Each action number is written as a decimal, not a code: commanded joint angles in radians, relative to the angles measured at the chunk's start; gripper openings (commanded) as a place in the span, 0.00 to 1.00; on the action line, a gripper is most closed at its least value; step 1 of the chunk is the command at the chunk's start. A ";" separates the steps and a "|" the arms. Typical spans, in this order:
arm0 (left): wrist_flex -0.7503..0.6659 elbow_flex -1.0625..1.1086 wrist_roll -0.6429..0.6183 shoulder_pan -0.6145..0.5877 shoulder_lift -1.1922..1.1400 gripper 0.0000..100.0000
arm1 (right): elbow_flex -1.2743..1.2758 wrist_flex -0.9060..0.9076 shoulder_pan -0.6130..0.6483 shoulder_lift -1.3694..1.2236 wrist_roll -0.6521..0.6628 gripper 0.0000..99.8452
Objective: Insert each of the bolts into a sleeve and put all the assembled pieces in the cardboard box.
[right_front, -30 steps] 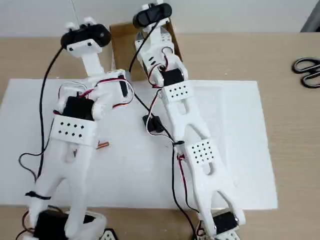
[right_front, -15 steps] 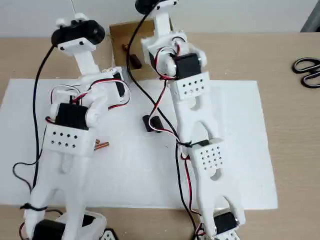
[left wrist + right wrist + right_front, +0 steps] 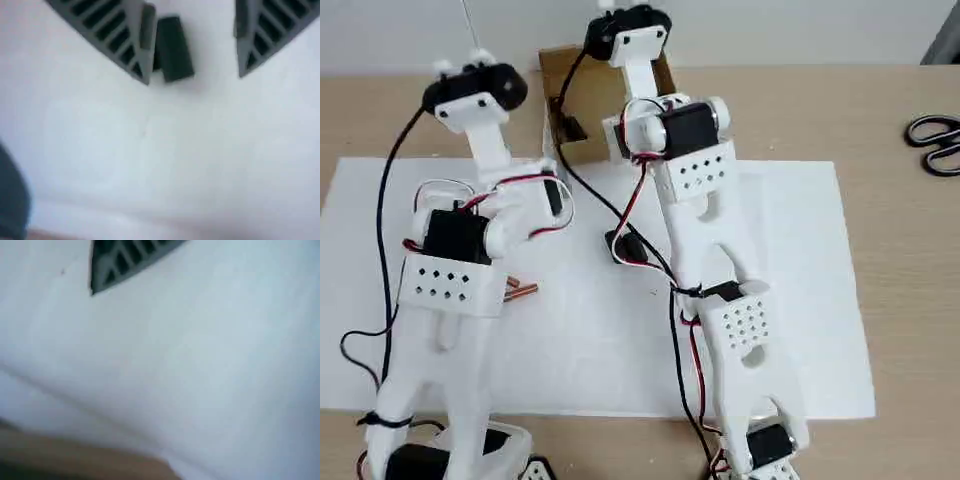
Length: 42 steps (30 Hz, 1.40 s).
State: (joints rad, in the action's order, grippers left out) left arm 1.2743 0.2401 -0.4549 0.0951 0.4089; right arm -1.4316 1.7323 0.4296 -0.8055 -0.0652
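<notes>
Black sleeve point(image 3: 172, 48) and copper bolt point(image 3: 524, 291) lie on the white sheet point(image 3: 800, 300).

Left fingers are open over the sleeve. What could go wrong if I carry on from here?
1. The sleeve sits off-centre in the left gripper, close against one of the fingers. Closing may shove or twist it rather than pinch it squarely.
2. The bolt lies loose on the white sheet, right beside an arm in the high view. A swing there could send it rolling.
</notes>
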 commanded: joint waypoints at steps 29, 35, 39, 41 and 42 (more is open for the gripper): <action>-0.005 0.094 -0.061 -0.129 0.043 0.11 | 0.914 -0.150 0.084 0.315 -0.006 0.14; -0.005 0.093 -0.061 -0.129 0.043 0.11 | 0.914 -0.179 0.082 0.263 -0.005 0.14; -0.005 0.093 -0.061 -0.129 0.043 0.11 | 0.914 -0.206 0.082 0.231 0.021 0.14; -0.005 0.093 -0.061 -0.129 0.043 0.11 | 0.914 -0.216 0.081 0.220 0.021 0.14; -0.005 0.091 -0.061 -0.129 0.043 0.11 | 0.914 -0.217 0.081 0.219 0.021 0.14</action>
State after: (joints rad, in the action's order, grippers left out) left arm 1.2896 0.3399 -0.5148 -0.0261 0.4120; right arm -0.5140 1.5328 0.5186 -0.5938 -0.0545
